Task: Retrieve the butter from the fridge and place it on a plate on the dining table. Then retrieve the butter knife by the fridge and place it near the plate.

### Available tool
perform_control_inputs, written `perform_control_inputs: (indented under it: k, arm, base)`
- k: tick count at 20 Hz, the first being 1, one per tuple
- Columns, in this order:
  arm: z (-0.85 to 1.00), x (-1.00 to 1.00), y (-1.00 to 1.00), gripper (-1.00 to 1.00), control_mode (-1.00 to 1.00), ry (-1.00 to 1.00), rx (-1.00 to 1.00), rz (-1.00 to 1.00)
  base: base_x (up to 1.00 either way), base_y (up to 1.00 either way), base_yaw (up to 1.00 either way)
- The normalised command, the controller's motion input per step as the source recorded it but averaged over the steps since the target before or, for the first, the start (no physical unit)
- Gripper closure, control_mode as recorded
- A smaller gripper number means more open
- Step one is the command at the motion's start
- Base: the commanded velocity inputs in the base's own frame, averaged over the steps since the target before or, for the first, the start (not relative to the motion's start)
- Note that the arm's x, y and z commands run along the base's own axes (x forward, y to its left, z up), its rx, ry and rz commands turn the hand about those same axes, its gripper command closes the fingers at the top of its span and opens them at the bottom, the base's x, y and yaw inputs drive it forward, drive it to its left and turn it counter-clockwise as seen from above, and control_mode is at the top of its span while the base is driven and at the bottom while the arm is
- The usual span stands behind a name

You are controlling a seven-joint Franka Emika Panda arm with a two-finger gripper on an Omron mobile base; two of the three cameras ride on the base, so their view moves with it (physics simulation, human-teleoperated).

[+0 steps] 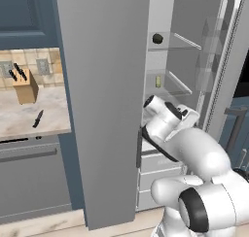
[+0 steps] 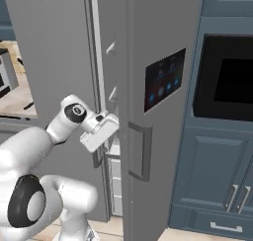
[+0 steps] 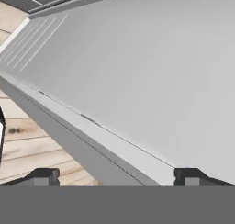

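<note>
Your gripper (image 3: 117, 176), jaws spread wide and holding nothing, sits low at the edge of the fridge (image 1: 104, 85) door, while the butter (image 1: 158, 81) stands upright on a shelf inside, above and beyond the fingers, so reach up and in.
</note>
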Motion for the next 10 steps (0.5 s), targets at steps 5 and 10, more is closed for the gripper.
perform_control_inputs:
  k: [5,10]
  arm:
    - [-0.30,0.39,-0.49,-1.00,-1.00,0.06,0.00,0.03]
    - [-0.20,0.03,-0.70,-1.00,-1.00,0.10,0.00,0.00]
  base:
    - [0.00,0.00,0.00]
    - [0.00,0.00,0.00]
